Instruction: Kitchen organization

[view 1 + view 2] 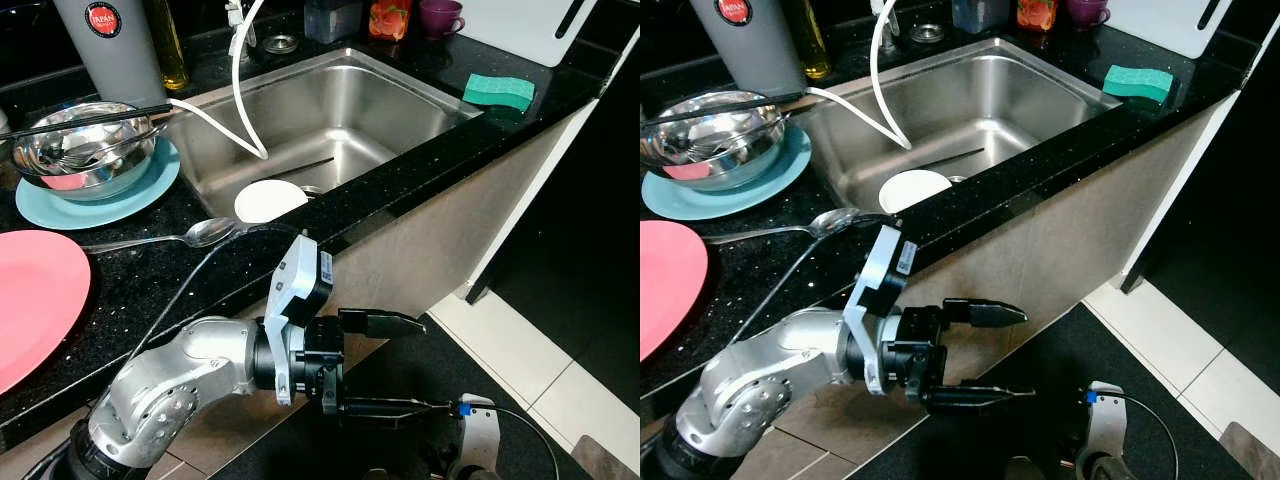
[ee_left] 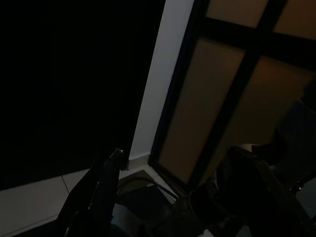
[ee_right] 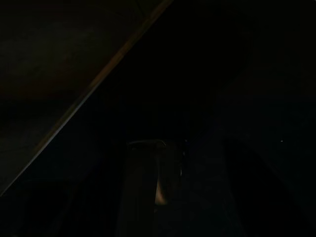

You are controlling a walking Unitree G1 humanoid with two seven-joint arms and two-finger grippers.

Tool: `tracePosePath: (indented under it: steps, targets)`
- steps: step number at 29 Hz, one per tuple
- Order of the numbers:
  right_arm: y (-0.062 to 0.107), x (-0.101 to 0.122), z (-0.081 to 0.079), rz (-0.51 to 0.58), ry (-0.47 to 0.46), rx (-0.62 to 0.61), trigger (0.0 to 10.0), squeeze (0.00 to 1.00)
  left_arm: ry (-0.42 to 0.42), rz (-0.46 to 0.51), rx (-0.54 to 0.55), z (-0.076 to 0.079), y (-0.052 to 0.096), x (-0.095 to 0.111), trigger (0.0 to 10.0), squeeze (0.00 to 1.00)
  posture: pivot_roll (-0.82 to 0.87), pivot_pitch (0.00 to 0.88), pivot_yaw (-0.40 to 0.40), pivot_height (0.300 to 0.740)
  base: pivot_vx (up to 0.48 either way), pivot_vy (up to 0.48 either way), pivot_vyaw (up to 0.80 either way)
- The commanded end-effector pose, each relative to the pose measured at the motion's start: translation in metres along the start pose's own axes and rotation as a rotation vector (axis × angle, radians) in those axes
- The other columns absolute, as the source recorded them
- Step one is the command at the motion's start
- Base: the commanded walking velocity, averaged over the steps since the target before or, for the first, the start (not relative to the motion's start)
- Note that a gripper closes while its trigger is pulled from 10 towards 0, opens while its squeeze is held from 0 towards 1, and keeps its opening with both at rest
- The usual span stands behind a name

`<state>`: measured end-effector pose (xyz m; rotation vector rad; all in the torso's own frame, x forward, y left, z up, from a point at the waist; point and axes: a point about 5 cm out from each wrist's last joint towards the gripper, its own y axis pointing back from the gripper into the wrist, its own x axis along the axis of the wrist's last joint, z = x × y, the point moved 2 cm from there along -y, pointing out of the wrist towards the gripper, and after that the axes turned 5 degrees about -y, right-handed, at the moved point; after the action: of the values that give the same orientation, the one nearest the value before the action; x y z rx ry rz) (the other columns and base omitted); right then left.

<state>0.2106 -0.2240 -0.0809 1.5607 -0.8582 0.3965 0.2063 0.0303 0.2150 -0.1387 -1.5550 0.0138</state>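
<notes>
Left gripper, lower centre, fingers apart, empty, below counter edge: should rise to spoon at centre left, probably the nearest pick.

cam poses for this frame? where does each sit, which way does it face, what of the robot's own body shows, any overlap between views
Left eye view: on the head, looking forward and down at the sink, black countertop and spoon; left gripper open below the counter edge.
Right eye view: stereo twin, same scene, showing the green sponge.
Left wrist view: on the left wrist, looking along its fingers at dim panelling and floor.
Right wrist view: on the right wrist, very dark; little can be made out.
Shared: both eye views show the sink, the spoon and the left gripper.
</notes>
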Motion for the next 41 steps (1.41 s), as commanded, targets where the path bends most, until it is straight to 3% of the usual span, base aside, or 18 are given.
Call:
tracePosePath:
  steps: [1,8,13,30,34,37,39,41]
  targets:
    - [0.001,-0.007,-0.001,-0.016,-0.009,0.004,10.0,0.0,0.016,-0.014,0.017,-0.002,0.002,-0.004,10.0,0.0,0.01,0.125,0.053,0.74,0.0,0.0,0.0]
    - [0.001,-0.005,-0.001,-0.015,-0.007,0.007,10.0,0.0,0.014,-0.003,0.051,-0.005,0.0,-0.002,10.0,0.0,0.01,0.149,0.038,0.74,-0.08,0.0,0.0]
    - [0.0,-0.004,-0.002,-0.012,-0.006,0.011,10.0,0.0,0.016,-0.001,0.1,-0.016,0.004,-0.002,10.0,0.0,0.01,0.169,0.048,0.74,-0.354,0.0,0.0]
    - [0.002,-0.005,0.002,-0.017,-0.001,0.007,10.0,0.0,0.029,0.006,0.16,-0.023,0.013,-0.004,10.0,0.0,0.01,0.175,0.039,0.74,-0.377,0.0,0.0]
    - [0.002,-0.006,0.003,-0.022,0.006,0.006,10.0,0.0,0.047,-0.013,0.235,-0.035,0.028,-0.014,10.0,0.0,0.01,0.153,0.034,0.74,-0.368,0.0,0.0]
    - [0.002,-0.007,0.003,-0.024,0.008,0.01,10.0,0.0,0.105,0.023,0.352,-0.052,0.052,-0.022,10.0,0.0,0.01,0.14,0.037,0.74,0.0,0.0,0.0]
    - [0.002,-0.007,0.003,-0.024,0.008,0.01,10.0,0.0,0.105,0.023,0.352,-0.052,0.052,-0.022,10.0,0.0,0.01,0.14,0.037,0.74,0.0,0.0,0.0]
    - [0.002,-0.007,0.002,-0.021,0.0,0.02,10.0,0.0,0.176,0.027,0.494,-0.067,0.085,-0.041,10.0,0.0,0.01,0.134,0.035,0.74,0.0,0.0,0.0]
